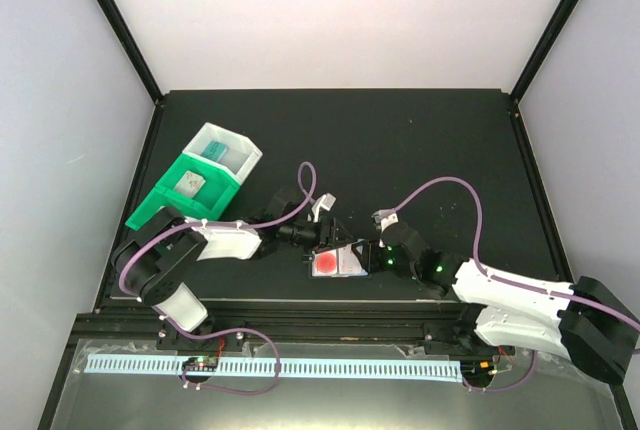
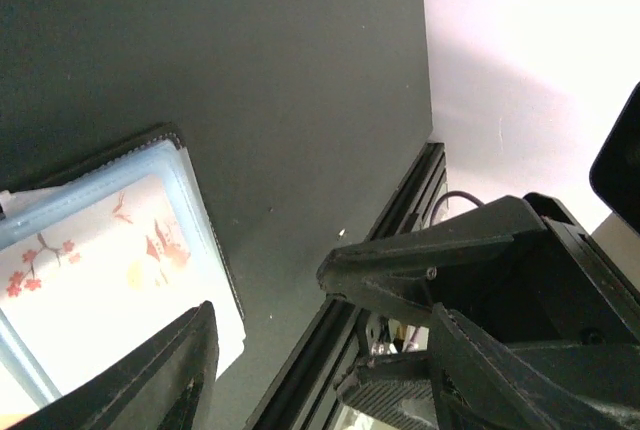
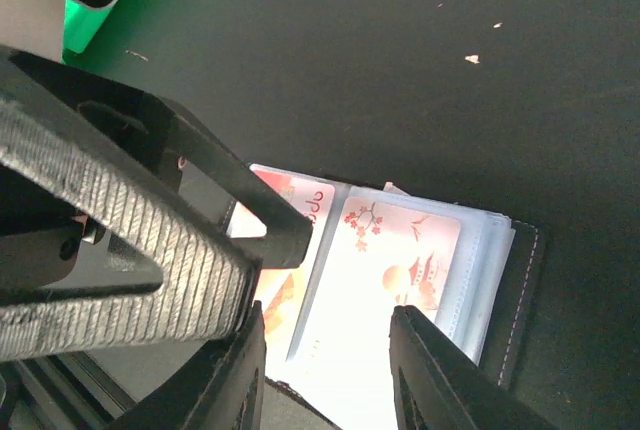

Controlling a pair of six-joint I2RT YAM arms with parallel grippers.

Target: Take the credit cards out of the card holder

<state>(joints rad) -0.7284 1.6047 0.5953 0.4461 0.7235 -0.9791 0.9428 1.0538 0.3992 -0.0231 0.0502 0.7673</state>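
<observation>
Off-task items I see: green bin (image 1: 160,205) sits far-left on the black desk (image 1: 400,140), lying diagonally, with the white bin (image 1: 247,153) touching its far end. A white slotted strip (image 1: 300,367) runs below the desk's near edge. White walls (image 1: 330,10) all round.

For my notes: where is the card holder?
Top view: the card holder lies open at the table's front edge, between left pincer and right pincer.

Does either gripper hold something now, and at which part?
No hold is visible. The card holder lies open. The left gripper is open at its edge; the right gripper straddles a pocket, and whether it touches cannot be told.
</observation>
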